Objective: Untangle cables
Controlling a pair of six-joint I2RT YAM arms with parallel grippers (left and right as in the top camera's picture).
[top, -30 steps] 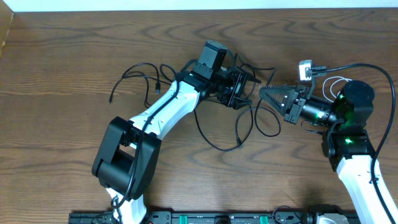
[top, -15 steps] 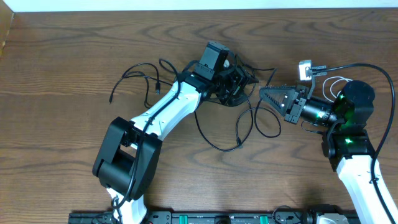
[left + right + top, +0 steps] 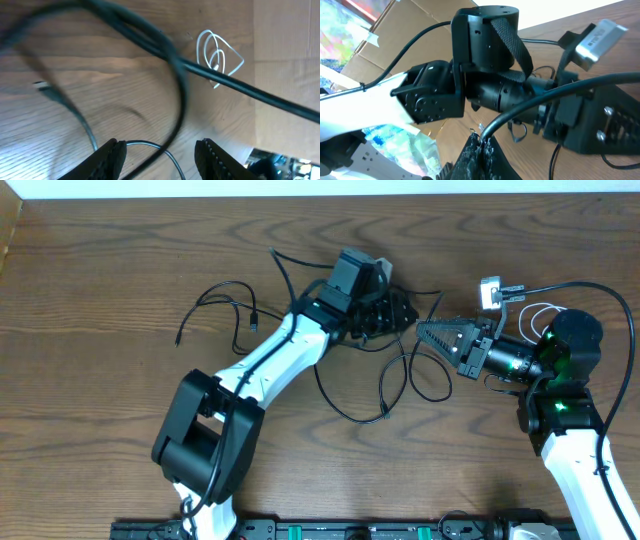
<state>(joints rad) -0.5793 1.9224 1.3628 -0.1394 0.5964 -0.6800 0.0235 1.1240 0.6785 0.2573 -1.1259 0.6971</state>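
Item: black cables (image 3: 228, 298), knotted, sprawled mid-desk (image 3: 90, 400), loose loops at left.
My left claw (image 3: 160, 152): part-wide, thin strand passing between fingers, not pinched.
My right claw (image 3: 425, 331): clamped tight on one black cable (image 3: 535, 102).
White cable (image 3: 218, 56): coiled apart, far right.
Step, my judgement: working knot apart.
Next: left claw needs firm pinch, then draw away from right.
Writing: none legible.
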